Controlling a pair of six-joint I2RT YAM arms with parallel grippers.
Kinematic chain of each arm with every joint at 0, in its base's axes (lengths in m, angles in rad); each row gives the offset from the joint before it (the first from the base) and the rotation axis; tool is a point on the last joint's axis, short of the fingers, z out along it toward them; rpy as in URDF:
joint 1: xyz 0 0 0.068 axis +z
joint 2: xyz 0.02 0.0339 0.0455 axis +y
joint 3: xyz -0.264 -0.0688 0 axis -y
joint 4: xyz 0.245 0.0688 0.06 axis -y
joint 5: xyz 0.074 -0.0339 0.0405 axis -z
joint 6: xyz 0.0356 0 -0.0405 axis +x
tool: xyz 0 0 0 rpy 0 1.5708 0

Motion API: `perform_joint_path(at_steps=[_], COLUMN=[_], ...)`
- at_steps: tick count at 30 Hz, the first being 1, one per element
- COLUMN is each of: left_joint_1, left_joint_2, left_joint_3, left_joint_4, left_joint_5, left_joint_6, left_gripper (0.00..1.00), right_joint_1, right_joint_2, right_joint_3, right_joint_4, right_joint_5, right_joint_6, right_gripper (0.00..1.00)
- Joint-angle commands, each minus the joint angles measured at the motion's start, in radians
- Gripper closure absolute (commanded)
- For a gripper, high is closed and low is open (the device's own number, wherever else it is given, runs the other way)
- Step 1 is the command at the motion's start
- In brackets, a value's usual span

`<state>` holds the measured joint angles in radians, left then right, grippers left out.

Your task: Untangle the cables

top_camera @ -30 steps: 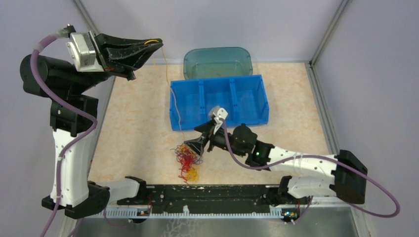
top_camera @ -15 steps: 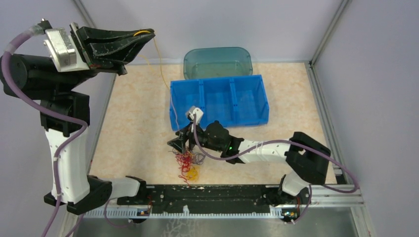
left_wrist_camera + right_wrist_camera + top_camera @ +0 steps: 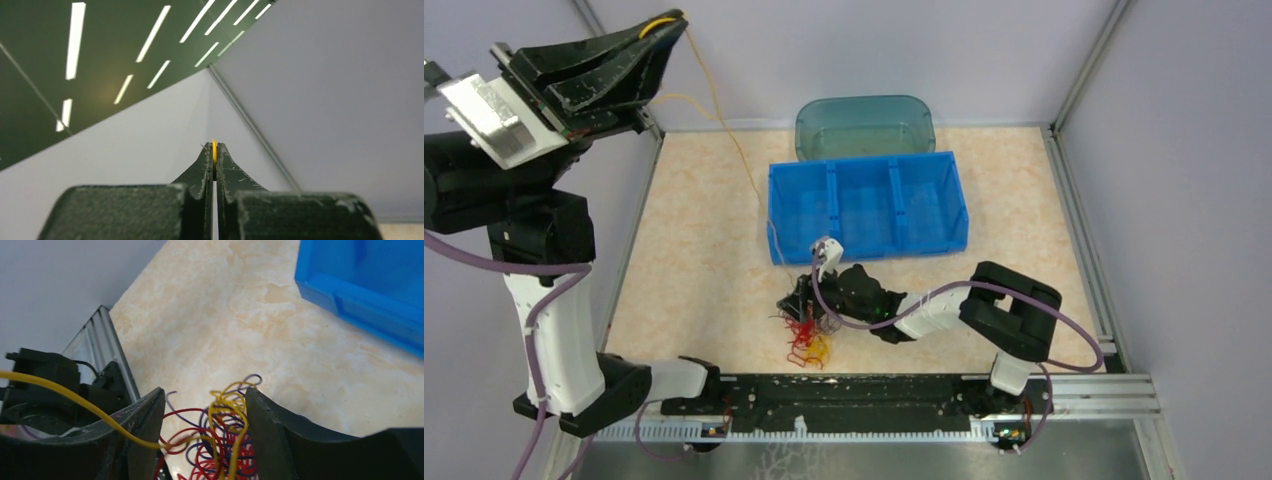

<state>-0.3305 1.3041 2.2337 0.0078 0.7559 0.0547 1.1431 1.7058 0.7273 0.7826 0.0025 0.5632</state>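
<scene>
Grey walls [image 3: 854, 40] stand round a pale, marbled table [image 3: 694, 220]. At the back of the table sits a blue bin [image 3: 874, 243] with three parts. A see-through green tub [image 3: 864, 120] is just behind it, touching or nearly touching.

The cables [image 3: 809, 338] lie in a small curly clump near the front of the table. They are in front of the blue bin and apart from it. I see red, yellow and dark purple loops all mixed up.

The left gripper [image 3: 664, 22] is lifted high in the air by the left wall. Its jaws are pressed tight together. They pinch one yellow strand [image 3: 736, 150], and a bit of it pokes out at the tip [image 3: 214, 147]. That strand hangs down in a long line, goes past the left end of the blue bin and runs to the clump.

The right gripper [image 3: 796, 303] is down low at the clump. Its two fingers [image 3: 145, 415] are apart, one on each side of the top loops [image 3: 225, 440]. The loops sit loose in the gap. The yellow strand [image 3: 75, 397] crosses in front of one finger.
</scene>
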Motion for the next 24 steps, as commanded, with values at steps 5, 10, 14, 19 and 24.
perform_joint_path(at_steps=[5, 10, 14, 19, 24], left_joint_1=[-0.002, -0.001, 0.005, 0.016, 0.016], left_joint_2=[-0.048, -0.031, -0.030, -0.024, -0.001], left_joint_3=[0.015, 0.076, 0.084, 0.085, 0.168], left_joint_4=[0.224, 0.365, 0.481, 0.616, 0.614], left_joint_5=[-0.191, -0.241, -0.254, -0.221, -0.173], left_joint_6=[0.245, 0.362, 0.481, 0.726, 0.935], left_gripper=[1.00, 1.00, 1.00, 1.00, 1.00], right_joint_1=[0.014, 0.017, 0.019, 0.018, 0.019], right_joint_2=[0.051, 0.071, 0.067, 0.054, 0.017], right_joint_3=[-0.078, -0.094, -0.109, -0.153, -0.212], right_joint_4=[0.109, 0.108, 0.100, 0.111, 0.136], right_joint_5=[0.137, 0.168, 0.192, 0.225, 0.253], right_joint_6=[0.059, 0.066, 0.066, 0.082, 0.106], right_gripper=[0.39, 0.39, 0.38, 0.38, 0.35])
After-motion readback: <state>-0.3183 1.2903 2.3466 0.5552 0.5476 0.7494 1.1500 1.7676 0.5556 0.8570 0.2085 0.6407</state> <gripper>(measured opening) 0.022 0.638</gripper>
